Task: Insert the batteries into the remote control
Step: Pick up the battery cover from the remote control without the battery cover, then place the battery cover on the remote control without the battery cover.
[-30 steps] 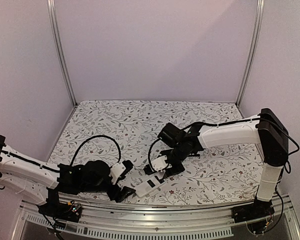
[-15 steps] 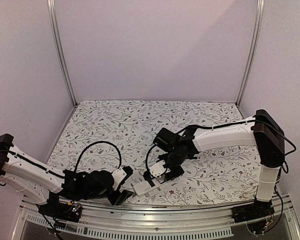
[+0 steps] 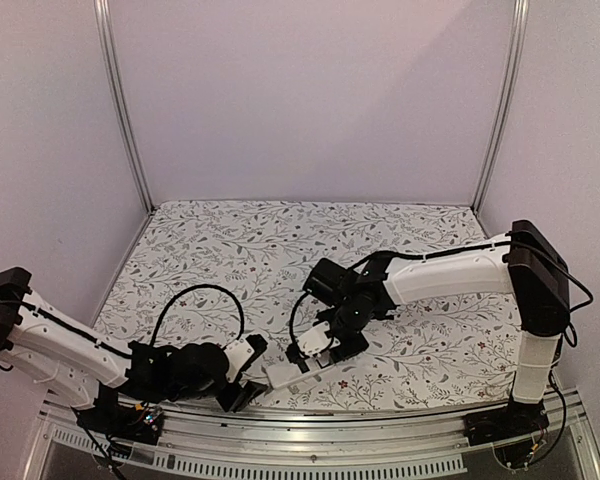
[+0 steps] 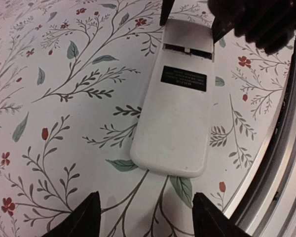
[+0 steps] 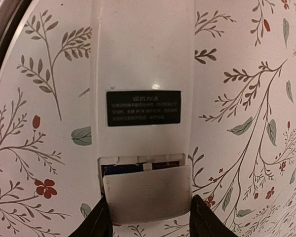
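Lowest in the overhead view, near the bottom edge left of centre, is the left gripper. It's partly open and hovers over the floral tablecloth. In its wrist view the two black fingers sit at the bottom of the frame, and the rounded end of the remote control lies just past them, not touching.

The remote is lying back-side up, flat on the cloth, right by the metal rail along the table's near edge. In the overhead view it's low and a bit left of centre. There's a black label with tiny print partway along its white back.

Further up is the battery slot. The battery cover is slid partly off, so there's a thin dark bluish gap, but I can't tell what's inside.

The right gripper is closed on that end of the remote, with a finger tight against each side by the cover.
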Controlling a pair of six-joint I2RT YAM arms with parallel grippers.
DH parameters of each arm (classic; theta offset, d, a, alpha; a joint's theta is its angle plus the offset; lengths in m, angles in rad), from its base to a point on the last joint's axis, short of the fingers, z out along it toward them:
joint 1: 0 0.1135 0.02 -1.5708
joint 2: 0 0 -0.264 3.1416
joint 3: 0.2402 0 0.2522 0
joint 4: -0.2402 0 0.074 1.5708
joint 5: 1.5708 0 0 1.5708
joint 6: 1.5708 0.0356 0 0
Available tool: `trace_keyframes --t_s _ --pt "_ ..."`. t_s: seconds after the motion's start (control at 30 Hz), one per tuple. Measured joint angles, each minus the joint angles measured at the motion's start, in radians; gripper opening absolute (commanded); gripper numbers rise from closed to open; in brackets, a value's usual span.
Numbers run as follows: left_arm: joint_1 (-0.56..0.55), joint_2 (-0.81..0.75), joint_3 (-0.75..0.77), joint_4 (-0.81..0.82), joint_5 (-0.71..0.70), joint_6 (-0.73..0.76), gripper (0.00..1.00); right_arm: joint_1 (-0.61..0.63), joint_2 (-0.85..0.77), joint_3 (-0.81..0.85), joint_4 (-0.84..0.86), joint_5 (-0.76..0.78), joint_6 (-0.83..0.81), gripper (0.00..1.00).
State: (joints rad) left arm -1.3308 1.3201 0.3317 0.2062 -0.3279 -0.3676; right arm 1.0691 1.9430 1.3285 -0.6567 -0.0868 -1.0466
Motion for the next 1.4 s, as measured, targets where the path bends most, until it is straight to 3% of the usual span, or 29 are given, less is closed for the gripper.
trace_keyframes --t_s 0.3,1.4 --pt "0.000 -0.007 -0.003 0.002 -0.001 0.002 0.62 0.013 0.002 0.084 -0.070 0.036 0.044 0.42" --pt "0.000 -0.013 -0.014 0.014 -0.021 0.004 0.61 0.029 0.050 0.086 -0.102 0.071 0.130 0.44"
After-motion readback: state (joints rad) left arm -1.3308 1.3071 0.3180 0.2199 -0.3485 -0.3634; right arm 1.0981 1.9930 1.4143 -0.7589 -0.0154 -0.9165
